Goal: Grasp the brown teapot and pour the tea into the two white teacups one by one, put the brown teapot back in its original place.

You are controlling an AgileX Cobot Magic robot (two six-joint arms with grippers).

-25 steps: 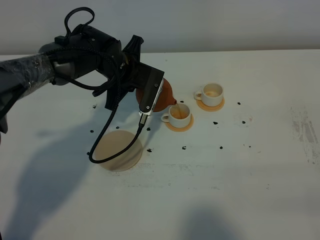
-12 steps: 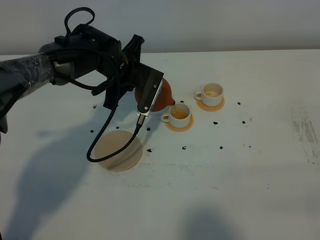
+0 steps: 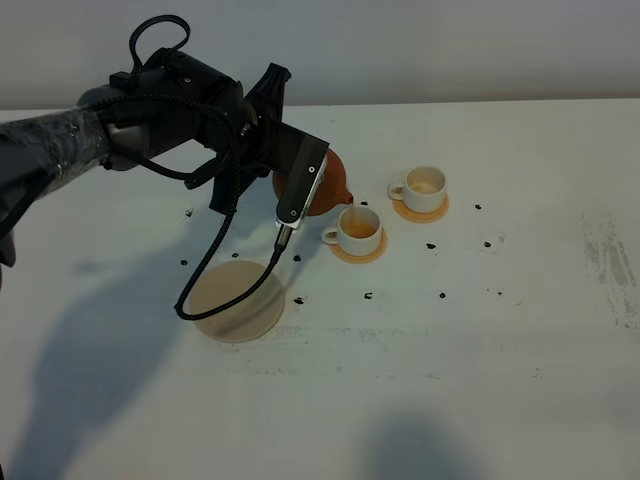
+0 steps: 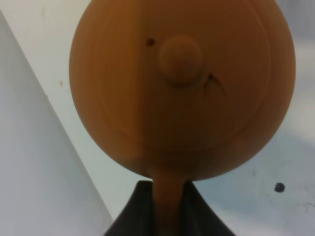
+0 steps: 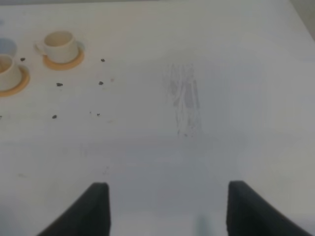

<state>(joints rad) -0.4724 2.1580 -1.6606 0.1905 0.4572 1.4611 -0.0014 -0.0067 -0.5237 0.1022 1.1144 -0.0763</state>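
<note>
The brown teapot (image 3: 328, 180) is tipped over the nearer teacup (image 3: 360, 229) by the far edge of the worktop (image 3: 450, 350), clamped in my left gripper (image 4: 166, 196), right gripper (image 5: 167, 189) spread open.

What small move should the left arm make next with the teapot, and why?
Probably tip the brown teapot further forward to keep pouring into the nearer teacup. The left gripper is shut on its handle, the nearer teacup has tea in it and the farther teacup looks empty, and the large beige coaster lies bare.
</note>
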